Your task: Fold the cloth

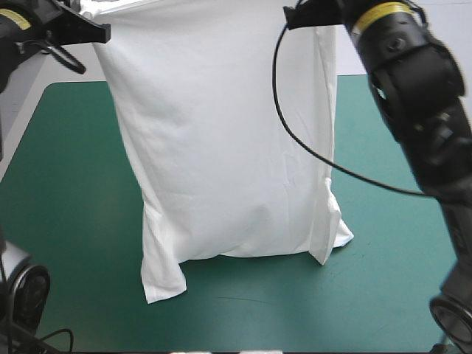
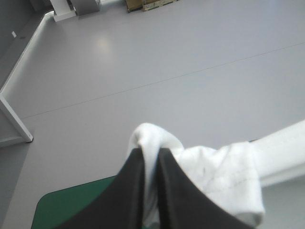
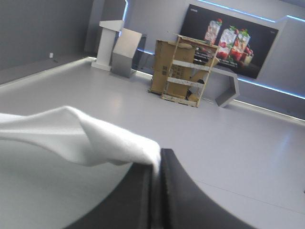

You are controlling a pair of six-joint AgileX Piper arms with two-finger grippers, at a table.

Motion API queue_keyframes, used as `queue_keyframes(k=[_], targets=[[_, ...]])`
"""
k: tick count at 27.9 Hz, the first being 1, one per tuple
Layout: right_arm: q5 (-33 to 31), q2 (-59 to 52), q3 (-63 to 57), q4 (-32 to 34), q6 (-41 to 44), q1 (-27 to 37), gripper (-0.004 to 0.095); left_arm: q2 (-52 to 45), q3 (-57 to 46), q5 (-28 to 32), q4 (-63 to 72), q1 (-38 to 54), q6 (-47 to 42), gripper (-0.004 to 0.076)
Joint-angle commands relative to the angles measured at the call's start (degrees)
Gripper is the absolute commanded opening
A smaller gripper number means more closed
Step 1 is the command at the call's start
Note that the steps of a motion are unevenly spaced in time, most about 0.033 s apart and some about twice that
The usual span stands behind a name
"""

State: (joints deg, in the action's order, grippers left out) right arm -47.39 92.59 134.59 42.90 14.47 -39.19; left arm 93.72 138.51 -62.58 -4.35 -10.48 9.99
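High view — T-shirt (image 1: 221,147) hangs, lower edge touching teal-green cover (image 1: 74,221).

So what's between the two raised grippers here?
The white T-shirt, stretched between them and hanging down, seen in the high view. The left gripper and right gripper each pinch its top edge.

The right arm (image 1: 417,81) is black and glossy, built from rounded, bulky shells, and it has a yellow ring (image 1: 382,15) with small dark print. The left arm (image 1: 22,40) is also black and shows a yellow band (image 1: 16,18). Near the worktop's near left corner, a joint housing (image 1: 11,262) is grey with a round black cap (image 1: 31,291). The left fingers (image 2: 126,191) and the right fingers (image 3: 183,191) are matte black, broad and curved like fins, narrower toward the tips.
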Motion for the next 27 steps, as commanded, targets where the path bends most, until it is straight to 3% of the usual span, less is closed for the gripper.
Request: queue_keyframes(k=[1,6,8,11,15,18,20,22,27], targets=[[15.3,5.5,2.1,-0.8,2.2,7.8,-0.0017,2.2,0.0,15.1,-2.8,0.2,-1.7,0.0019],[34.3,10.6,8.0,-0.7,4.4,10.2,-0.0017,4.7,1.5,33.3,-1.6,0.2,-1.7,0.0019],[39.9,11.2,12.2,0.2,4.4,10.2,-0.0017,4.6,3.8,36.5,-1.5,0.2,-1.7,0.0019],[43.0,11.4,19.5,1.3,4.2,10.2,-0.0017,4.4,10.0,37.1,-3.2,0.2,-1.4,0.0019],[38.1,11.4,25.9,0.6,4.9,12.5,-0.0017,4.3,17.7,34.5,-3.5,0.2,0.4,0.0019],[31.7,11.6,26.2,-5.8,5.1,16.3,-0.0017,4.3,19.5,32.1,-3.5,0.2,1.6,0.0019],[24.1,13.1,26.2,-13.1,4.6,20.2,-0.0018,4.9,18.4,29.5,-3.5,0.2,1.6,0.0019],[18.3,14.5,26.2,-16.0,4.2,21.8,-0.0018,5.8,16.8,26.7,-3.4,0.2,1.6,0.0019],[4.3,18.9,23.6,-16.0,2.2,22.4,-0.0018,10.1,9.4,16.3,-3.4,0.2,1.6,0.0019]])
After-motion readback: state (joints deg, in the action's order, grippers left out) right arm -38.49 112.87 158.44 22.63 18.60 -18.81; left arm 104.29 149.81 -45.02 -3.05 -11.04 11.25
